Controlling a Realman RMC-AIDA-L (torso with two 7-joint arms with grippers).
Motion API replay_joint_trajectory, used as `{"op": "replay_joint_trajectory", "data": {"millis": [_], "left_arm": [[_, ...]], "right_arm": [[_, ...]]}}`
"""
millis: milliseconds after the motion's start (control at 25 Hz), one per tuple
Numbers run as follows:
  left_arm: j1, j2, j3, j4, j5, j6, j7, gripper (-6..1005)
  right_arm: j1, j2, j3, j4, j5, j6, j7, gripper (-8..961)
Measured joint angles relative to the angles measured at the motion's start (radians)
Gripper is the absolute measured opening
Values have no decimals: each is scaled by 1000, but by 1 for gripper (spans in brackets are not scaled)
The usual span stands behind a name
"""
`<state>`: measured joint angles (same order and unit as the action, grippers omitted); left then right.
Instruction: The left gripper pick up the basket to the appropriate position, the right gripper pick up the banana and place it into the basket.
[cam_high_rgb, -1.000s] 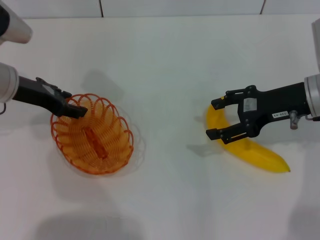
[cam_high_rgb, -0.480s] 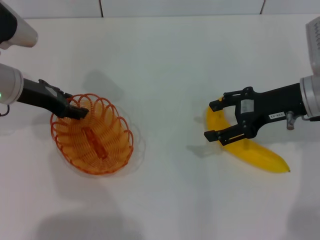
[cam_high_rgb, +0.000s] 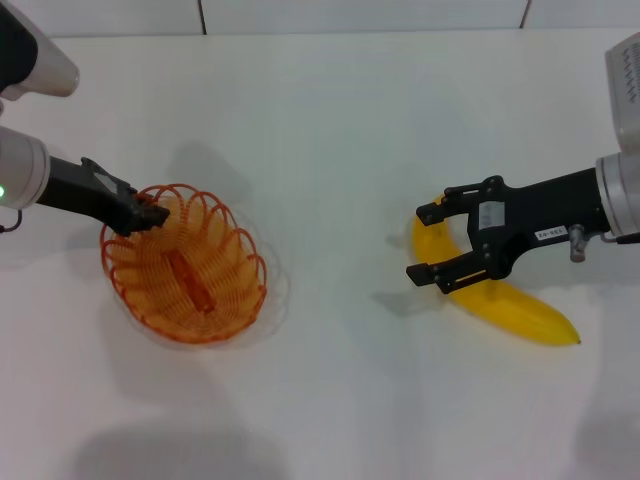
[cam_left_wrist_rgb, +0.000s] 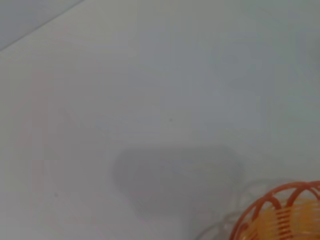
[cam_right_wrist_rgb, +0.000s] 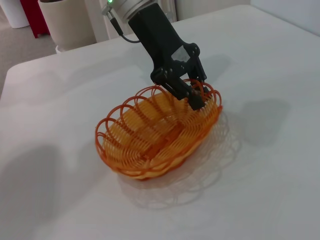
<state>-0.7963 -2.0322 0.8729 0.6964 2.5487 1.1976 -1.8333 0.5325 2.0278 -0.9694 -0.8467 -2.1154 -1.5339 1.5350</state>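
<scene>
The black two-fingered left gripper (cam_high_rgb: 150, 214) has its jaws closing on the far-left scalloped rim of the shallow orange looped-wire basket (cam_high_rgb: 185, 266), ready to reposition it on the white desk (cam_high_rgb: 330, 120). At the right, the black right gripper (cam_high_rgb: 428, 243) hovers with jaws released, straddling the curved yellow banana (cam_high_rgb: 500, 297) for a grasp.

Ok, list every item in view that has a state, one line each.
left gripper: half open, closing on the basket's rim at its far left end.
basket: empty, resting flat on the table.
right gripper: open, jaws spread over the banana's upper end, not closed on it.
banana: lying flat on the table, not picked up.
</scene>
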Motion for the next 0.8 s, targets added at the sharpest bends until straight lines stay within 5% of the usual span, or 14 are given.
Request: {"op": "replay_joint_trajectory", "data": {"millis": [120, 320, 800], "left_arm": [[0, 0, 0, 0, -3, -1, 10, 286], [1, 0, 0, 1, -3, 3, 13, 173], [29, 1, -9, 129, -150, 191, 15, 118]], "right_arm": [[-2, 0, 0, 1, 0, 0, 0, 879], [-6, 0, 0, 2, 0, 6, 1, 879], [-11, -6, 0, 23, 0, 26, 0, 880]]}}
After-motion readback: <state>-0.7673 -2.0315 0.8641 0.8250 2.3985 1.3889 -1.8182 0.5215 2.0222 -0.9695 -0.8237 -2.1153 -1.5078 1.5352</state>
